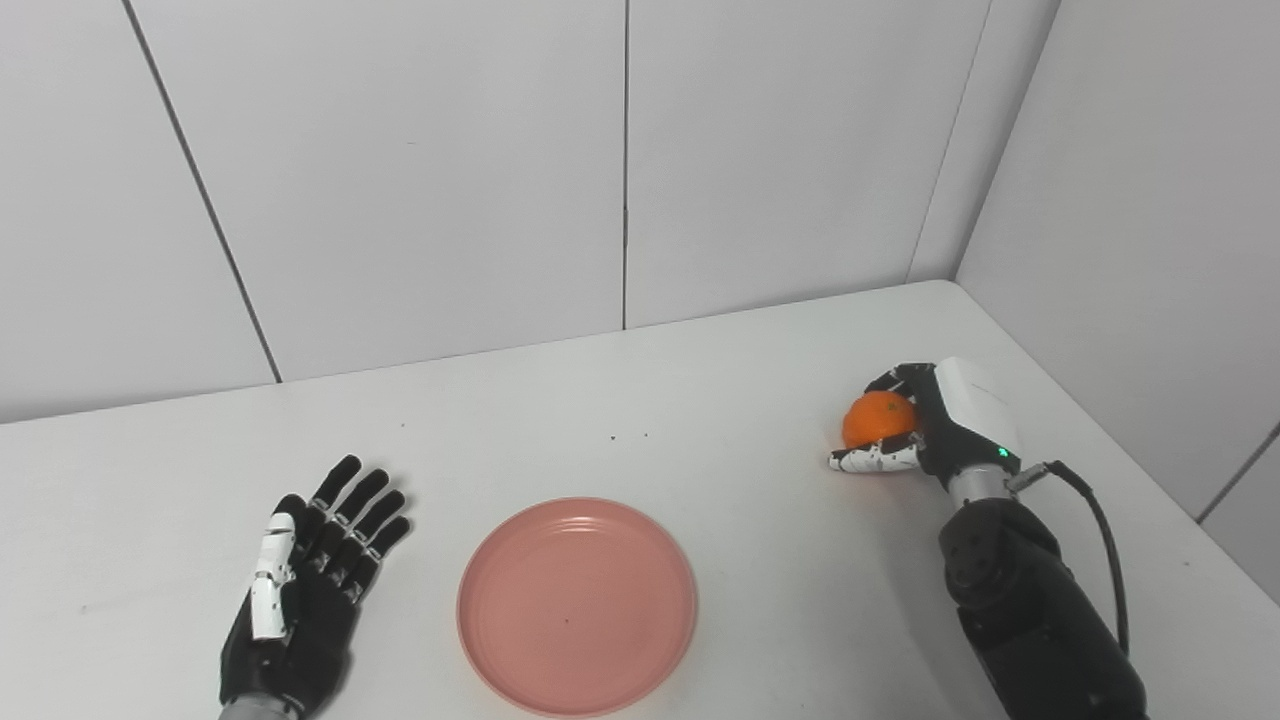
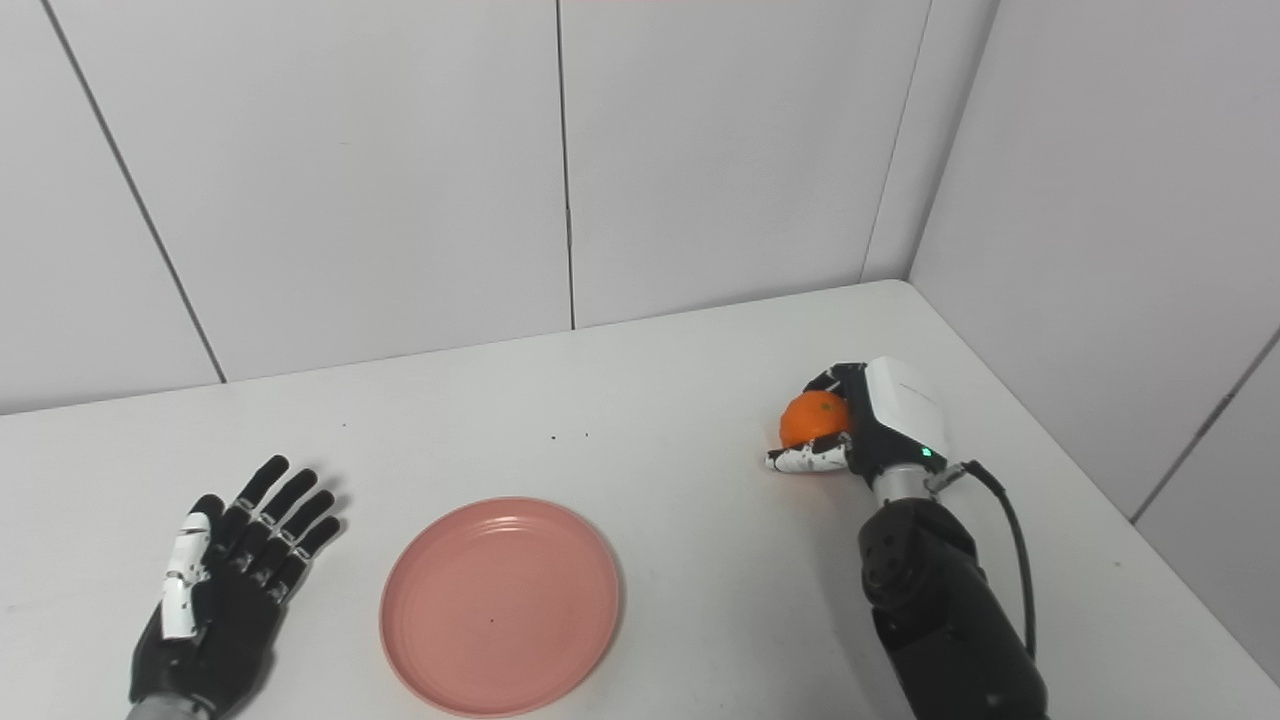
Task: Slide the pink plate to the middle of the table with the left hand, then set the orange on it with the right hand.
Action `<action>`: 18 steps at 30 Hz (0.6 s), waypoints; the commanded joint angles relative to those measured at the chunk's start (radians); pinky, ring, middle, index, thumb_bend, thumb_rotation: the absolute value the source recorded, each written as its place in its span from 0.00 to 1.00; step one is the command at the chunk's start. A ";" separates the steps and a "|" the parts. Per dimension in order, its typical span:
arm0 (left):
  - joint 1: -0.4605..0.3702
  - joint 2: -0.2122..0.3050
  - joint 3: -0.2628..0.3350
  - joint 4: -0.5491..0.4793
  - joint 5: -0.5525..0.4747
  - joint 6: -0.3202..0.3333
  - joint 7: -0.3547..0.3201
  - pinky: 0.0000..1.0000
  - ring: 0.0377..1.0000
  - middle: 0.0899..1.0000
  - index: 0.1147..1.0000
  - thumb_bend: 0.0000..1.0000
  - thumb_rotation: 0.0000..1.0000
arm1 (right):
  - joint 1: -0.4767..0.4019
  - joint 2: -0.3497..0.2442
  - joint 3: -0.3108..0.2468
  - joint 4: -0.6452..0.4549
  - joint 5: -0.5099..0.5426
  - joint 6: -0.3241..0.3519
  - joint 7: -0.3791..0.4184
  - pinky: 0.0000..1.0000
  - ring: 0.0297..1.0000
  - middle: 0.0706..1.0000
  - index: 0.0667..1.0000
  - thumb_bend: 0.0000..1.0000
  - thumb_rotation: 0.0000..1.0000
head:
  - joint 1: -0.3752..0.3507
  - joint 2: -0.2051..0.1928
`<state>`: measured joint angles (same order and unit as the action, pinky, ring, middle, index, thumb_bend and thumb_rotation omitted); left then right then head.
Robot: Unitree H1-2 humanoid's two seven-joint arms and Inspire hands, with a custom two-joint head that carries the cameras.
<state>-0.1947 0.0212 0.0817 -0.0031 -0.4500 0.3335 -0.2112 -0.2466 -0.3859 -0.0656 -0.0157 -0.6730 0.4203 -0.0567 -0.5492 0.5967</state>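
Wrapping the orange (image 1: 878, 418) near the worktop's right edge, the right robot hand (image 1: 925, 420) could lose it mid-carry; the left robot hand (image 1: 300, 580) lies open, empty, beside the pink plate (image 1: 577, 606).

On the white counter (image 2: 650, 420) a pink plate (image 2: 500, 605) lay near the front edge, with nothing on it. The left hand (image 2: 225, 590) rested flat on the counter just beside the plate, fingers (image 2: 285, 510) spread and apart, holding nothing. Well to the right, the right hand (image 2: 860, 425) had its fingers wrapped around an orange (image 2: 812, 418), its thumb lying beneath the fruit, close to the counter
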 commanded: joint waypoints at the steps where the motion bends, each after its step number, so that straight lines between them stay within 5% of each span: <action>1: 0.012 -0.001 -0.001 0.005 0.011 0.033 0.022 0.87 0.85 0.85 0.85 0.32 1.00 | -0.023 -0.030 -0.018 -0.079 -0.013 0.002 -0.026 0.29 0.35 0.41 0.45 0.52 0.13 | 0.003 0.000; 13: 0.016 -0.012 -0.020 0.002 0.025 0.017 0.026 0.86 0.85 0.85 0.84 0.33 1.00 | -0.048 0.012 0.029 -0.345 -0.070 -0.009 0.011 0.28 0.34 0.39 0.45 0.52 0.13 | 0.048 0.003; 18: 0.023 -0.026 -0.031 -0.016 0.043 0.019 0.042 0.85 0.84 0.84 0.83 0.33 1.00 | -0.072 0.061 0.106 -0.443 -0.131 0.004 0.064 0.29 0.35 0.40 0.48 0.53 0.01 | 0.089 0.009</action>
<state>-0.1910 0.0042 0.0619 -0.0169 -0.4255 0.3349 -0.1876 -0.2697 -0.3291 0.0340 -0.4047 -0.7714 0.4216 -0.0024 -0.4771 0.6044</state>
